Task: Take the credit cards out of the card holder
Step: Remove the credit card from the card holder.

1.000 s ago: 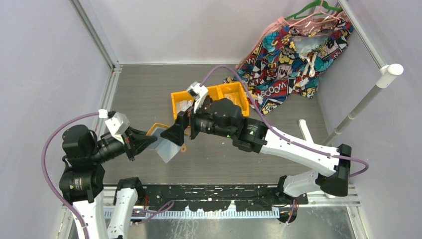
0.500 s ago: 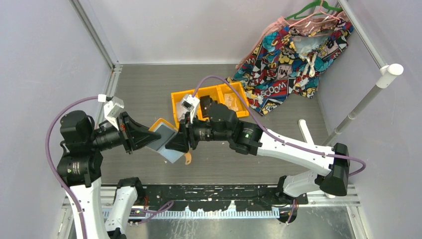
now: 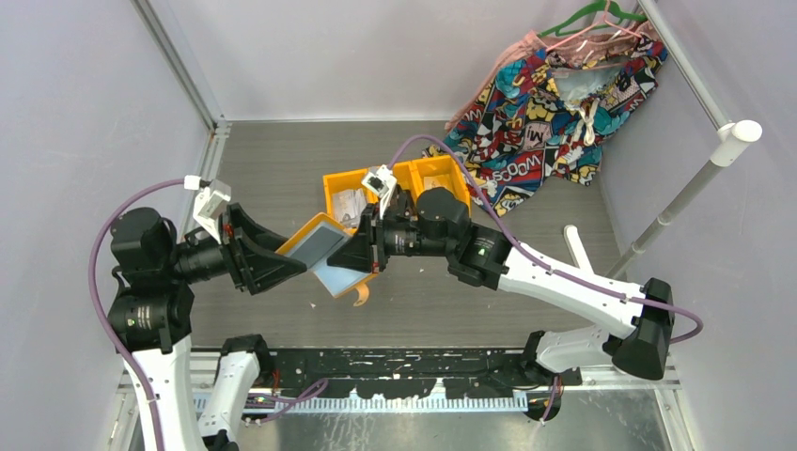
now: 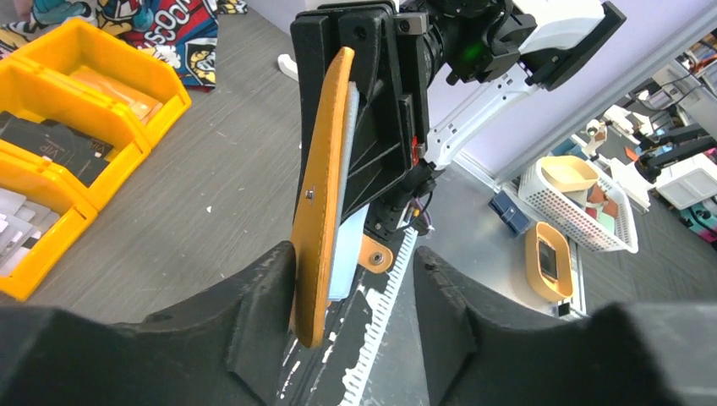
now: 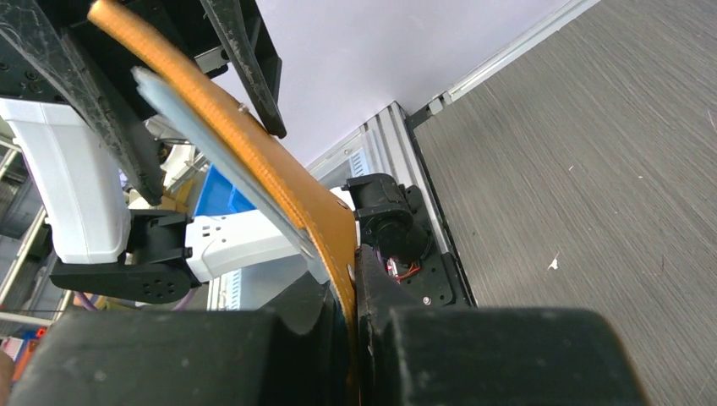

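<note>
The left arm reaches right, with the left fingers [image 4: 254, 313] apart around the left edge of the holder [image 3: 315, 242]. The holder is open above the desk [image 3: 282, 169], orange outside and pale blue inside. The right fingers [image 3: 355, 256] are clamped on its right edge. In a far bin [image 4: 114, 173], a dark card [image 4: 63, 145] reads "VIP".

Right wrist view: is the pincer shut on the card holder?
Yes, the right pincer pinches the edge of the orange card holder, with no gap showing.
</note>
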Tool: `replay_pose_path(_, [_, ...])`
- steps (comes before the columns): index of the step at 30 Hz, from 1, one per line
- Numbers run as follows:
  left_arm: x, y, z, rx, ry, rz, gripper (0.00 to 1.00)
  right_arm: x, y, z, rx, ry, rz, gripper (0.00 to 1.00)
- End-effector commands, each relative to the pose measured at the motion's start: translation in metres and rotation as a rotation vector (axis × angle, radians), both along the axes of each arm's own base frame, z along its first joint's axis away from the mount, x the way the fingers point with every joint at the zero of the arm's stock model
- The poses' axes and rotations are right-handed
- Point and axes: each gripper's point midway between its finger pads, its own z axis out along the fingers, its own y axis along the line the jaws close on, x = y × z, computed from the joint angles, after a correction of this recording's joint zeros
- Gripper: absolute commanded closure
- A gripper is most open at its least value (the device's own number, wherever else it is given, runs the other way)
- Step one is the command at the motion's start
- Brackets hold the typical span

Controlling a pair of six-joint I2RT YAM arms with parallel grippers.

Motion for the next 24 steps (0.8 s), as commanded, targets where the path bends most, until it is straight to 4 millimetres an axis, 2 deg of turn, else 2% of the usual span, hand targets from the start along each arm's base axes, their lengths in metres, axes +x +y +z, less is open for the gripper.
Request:
replay_pose_path(1, [-0.001, 0.001, 0.005, 0.02, -0.067, 0.011, 0.49, -0.007, -0.009, 0.038, 0.099, -0.036, 0.024, 0.95])
replay_pose_path(8, [-0.002, -0.001, 0.009, 0.004, -0.046, -0.012, 0.57, -0.007, -0.008, 0.031, 0.072, -0.036, 0.03, 0.95])
replay_pose_path(16, [-0.008, -0.003, 0.01, -0.023, -0.008, -0.053, 0.5, -0.008, -0.008, 0.032, 0.062, -0.042, 0.035, 0.96])
replay_pose_path(24, [0.005, 0.003, -0.002, 0.027, -0.09, 0.064, 0.54, -0.014, -0.005, 0.036, 0.071, -0.036, 0.066, 0.98])
